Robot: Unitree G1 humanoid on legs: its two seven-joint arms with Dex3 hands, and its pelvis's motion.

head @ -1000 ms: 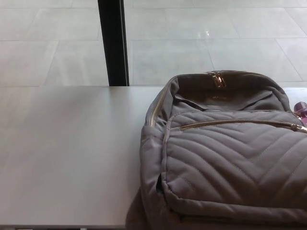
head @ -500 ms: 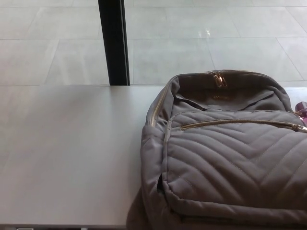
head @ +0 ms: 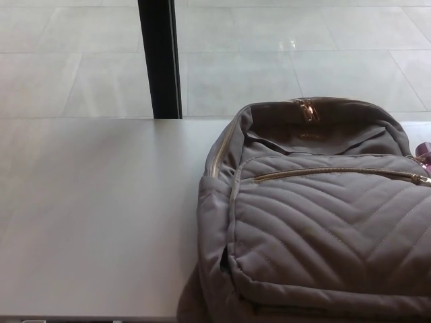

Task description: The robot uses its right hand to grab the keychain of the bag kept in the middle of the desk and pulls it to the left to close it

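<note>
A grey quilted bag [head: 323,229] lies on the pale surface [head: 101,215], filling the lower right of the frame. Its top compartment is zipped shut, with a gold zipper pull [head: 308,110] at the upper edge. A purple keychain [head: 423,149] shows at the right edge, touching the bag. The left hand and the right hand are outside the frame, so their state cannot be told.

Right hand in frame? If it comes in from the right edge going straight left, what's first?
Not in view, so its heading can't be told. Entering there, it would likely meet the purple keychain at the right side of the bag first; depth unclear.
</note>
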